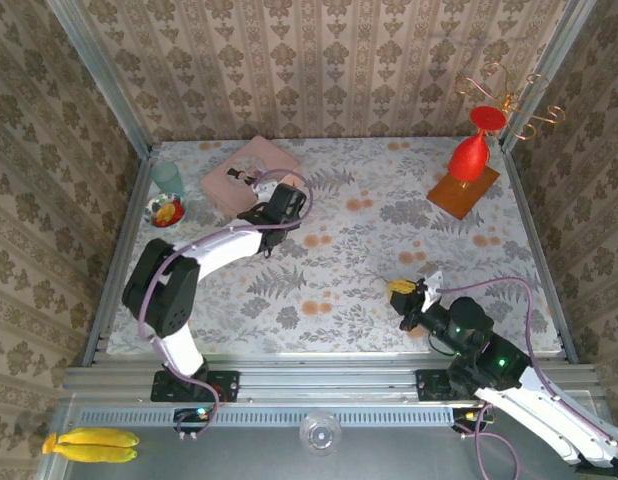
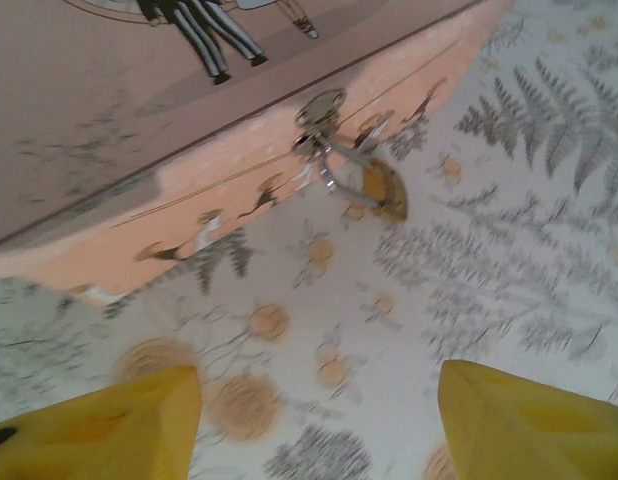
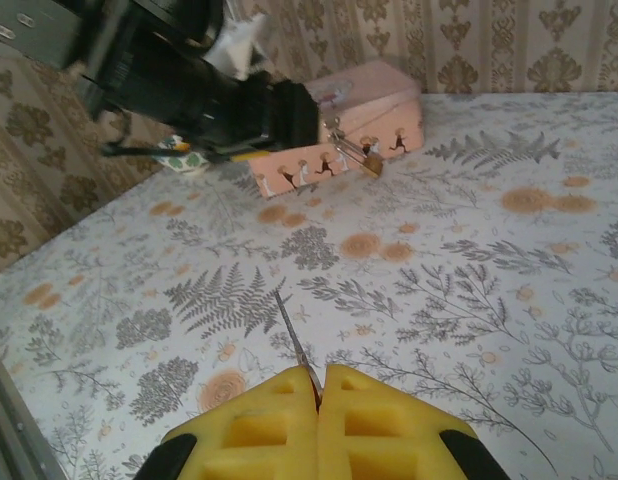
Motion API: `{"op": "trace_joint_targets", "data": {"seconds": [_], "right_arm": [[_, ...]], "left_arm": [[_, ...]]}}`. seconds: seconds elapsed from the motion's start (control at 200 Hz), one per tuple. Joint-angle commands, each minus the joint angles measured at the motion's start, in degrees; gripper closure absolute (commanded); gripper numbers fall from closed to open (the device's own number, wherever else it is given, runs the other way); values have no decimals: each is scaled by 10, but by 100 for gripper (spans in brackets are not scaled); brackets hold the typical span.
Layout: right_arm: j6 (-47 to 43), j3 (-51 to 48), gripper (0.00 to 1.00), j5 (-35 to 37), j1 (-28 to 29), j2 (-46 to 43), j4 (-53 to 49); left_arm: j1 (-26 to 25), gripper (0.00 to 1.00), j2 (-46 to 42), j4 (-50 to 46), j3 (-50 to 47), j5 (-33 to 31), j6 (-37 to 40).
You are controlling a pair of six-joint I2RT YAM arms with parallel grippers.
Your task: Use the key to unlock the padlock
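Left fingers (image 2: 89, 430) spread apart; right fingers (image 3: 259, 430) pressed together.

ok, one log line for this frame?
left pincer open, short of padlock | padlock on latch of pink box | right pincer shut on key

- Top external: fixed high above and behind my arm bases (image 1: 194, 385), looking down and forward over the whole desk (image 1: 339, 290) to the back wall (image 1: 319, 60).
- Left wrist: tilted down between my spread left jaws, close to the pink box (image 2: 189, 200) front and the padlock (image 2: 381, 188).
- Right wrist: low over the desk, facing across it past my right jaws pinching the key (image 3: 294, 340).
- Shared: both wrist views take in the box front and padlock, the right from farther off.
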Motion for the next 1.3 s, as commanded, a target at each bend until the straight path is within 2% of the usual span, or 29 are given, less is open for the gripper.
{"op": "trace_joint_targets", "data": {"seconds": [0.0,0.165,0.335,0.545,0.66,0.75,0.995,1.225,1.295], "right_arm": [[12,-11,100,-20,-3,-15,9],[14,-8,100,-31,-2,-17,10],[15,-10,100,-37,-2,-29,11],[20,-14,100,-37,-2,-46,5],[21,-13,100,-37,-3,-47,4],[20,-14,100,-36,-2,-48,5],[20,-16,100,-35,-3,-48,8],[20,-19,100,-30,-3,-48,14],[20,-19,100,-28,-3,-48,15]], "left_arm": [[3,37,29,107,16,-29,-61],[7,39,85,190,17,-41,-123],[4,42,137,306,9,-68,-137],[16,41,185,300,45,-64,-146],[22,41,197,318,46,-73,-139],[31,43,210,349,48,-54,-125],[52,51,237,357,62,-37,-131],[65,66,255,359,78,-7,-136],[67,74,256,341,89,0,-123]]}}
